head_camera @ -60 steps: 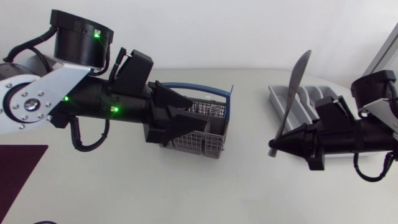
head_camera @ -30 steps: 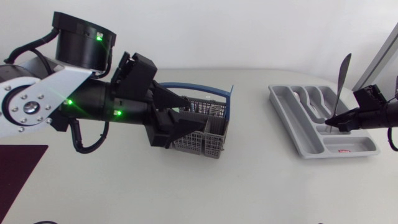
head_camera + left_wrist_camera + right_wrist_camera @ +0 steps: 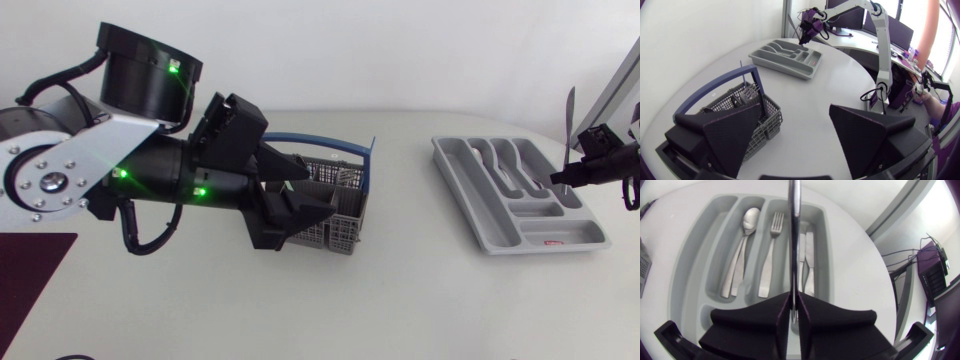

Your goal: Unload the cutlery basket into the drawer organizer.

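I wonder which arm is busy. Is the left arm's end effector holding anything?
No, the left end effector is wide open, with nothing held between its fingers.

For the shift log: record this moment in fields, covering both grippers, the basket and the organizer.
left gripper: open, holding nothing, beside the cutlery basket
right gripper: shut on an upright knife, above the drawer organizer
organizer contents: spoon, fork, lying knives, each kind in its own slot
basket contents: some cutlery inside

A pale grey surface (image 3: 420,300) with a rounded far edge lies under soft, even light; a dark maroon mat (image 3: 28,275) shows at its left side.
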### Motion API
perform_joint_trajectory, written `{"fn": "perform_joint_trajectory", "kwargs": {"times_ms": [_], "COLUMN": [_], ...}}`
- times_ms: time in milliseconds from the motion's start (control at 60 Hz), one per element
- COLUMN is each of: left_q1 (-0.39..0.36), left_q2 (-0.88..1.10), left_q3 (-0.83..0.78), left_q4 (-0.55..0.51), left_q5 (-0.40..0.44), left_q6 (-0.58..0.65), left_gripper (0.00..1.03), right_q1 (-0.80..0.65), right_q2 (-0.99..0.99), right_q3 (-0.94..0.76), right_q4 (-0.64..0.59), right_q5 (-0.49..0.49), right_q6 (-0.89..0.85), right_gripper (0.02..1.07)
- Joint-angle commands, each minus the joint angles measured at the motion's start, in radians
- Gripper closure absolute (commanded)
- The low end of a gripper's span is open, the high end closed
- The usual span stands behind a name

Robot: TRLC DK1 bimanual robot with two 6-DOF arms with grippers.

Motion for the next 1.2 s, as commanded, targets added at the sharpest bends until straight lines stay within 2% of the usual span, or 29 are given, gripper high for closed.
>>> {"fn": "perform_joint_trajectory", "kwargs": {"times_ms": [0, 167, 550, 833, 1000, 1100, 1183], "left_q1": [-0.011, -0.011, -0.011, 0.049, 0.086, 0.109, 0.100], "left_q2": [-0.018, -0.033, -0.069, -0.106, -0.115, -0.116, -0.115], "left_q3": [0.000, 0.001, -0.019, -0.048, -0.066, -0.077, -0.100], "left_q4": [-0.021, -0.040, -0.055, -0.059, -0.058, -0.052, -0.026], "left_q5": [-0.014, -0.017, -0.064, -0.110, -0.130, -0.138, -0.192], "left_q6": [0.021, 0.025, 0.059, 0.096, 0.110, 0.120, 0.139], "left_gripper": [0.09, 0.09, 0.09, 0.09, 0.09, 0.09, 0.09], "right_q1": [0.007, 0.024, 0.046, 0.044, 0.044, 0.046, 0.047], "right_q2": [0.052, 0.103, 0.219, 0.231, 0.227, 0.199, 0.153], "right_q3": [0.075, 0.111, 0.151, 0.152, 0.148, 0.121, 0.083], "right_q4": [0.013, 0.010, 0.011, -0.001, 0.000, 0.011, 0.036], "right_q5": [0.038, 0.118, 0.202, 0.214, 0.216, 0.214, 0.214], "right_q6": [0.051, 0.068, 0.118, 0.125, 0.144, 0.146, 0.157], "right_gripper": [1.01, 1.01, 1.01, 1.00, 0.69, 0.57, 0.51]}}
